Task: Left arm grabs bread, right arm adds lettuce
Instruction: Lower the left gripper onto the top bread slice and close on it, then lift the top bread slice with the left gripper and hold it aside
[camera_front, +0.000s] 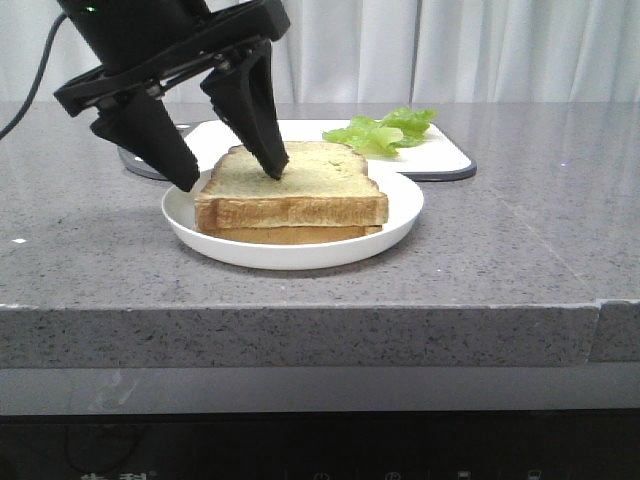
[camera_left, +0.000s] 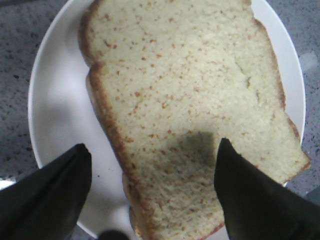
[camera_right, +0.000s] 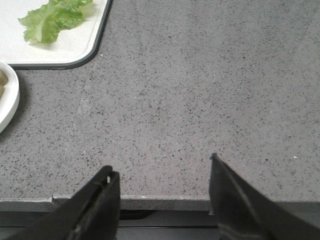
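The bread (camera_front: 310, 175) is a thick pale slice with a brown crust, lying on a thinner tan slice (camera_front: 290, 236) on a white plate (camera_front: 400, 215). My left gripper (camera_front: 234, 180) is open and empty, low over the bread's left end. One finger is beside the crust and the other is over the bread's top. In the left wrist view the bread (camera_left: 190, 75) fills the plate (camera_left: 55, 110) between the spread fingers of the left gripper (camera_left: 152, 145). The lettuce (camera_front: 385, 130) lies on a white board behind. My right gripper (camera_right: 163, 165) is open and empty above the counter's front edge, far from the lettuce (camera_right: 52, 20).
The white cutting board (camera_front: 445, 158) with a dark rim lies behind the plate, and shows in the right wrist view (camera_right: 75, 47). A grey flat object (camera_front: 140, 165) sits behind the left gripper. The grey stone counter (camera_front: 500, 250) drops off at its front edge.
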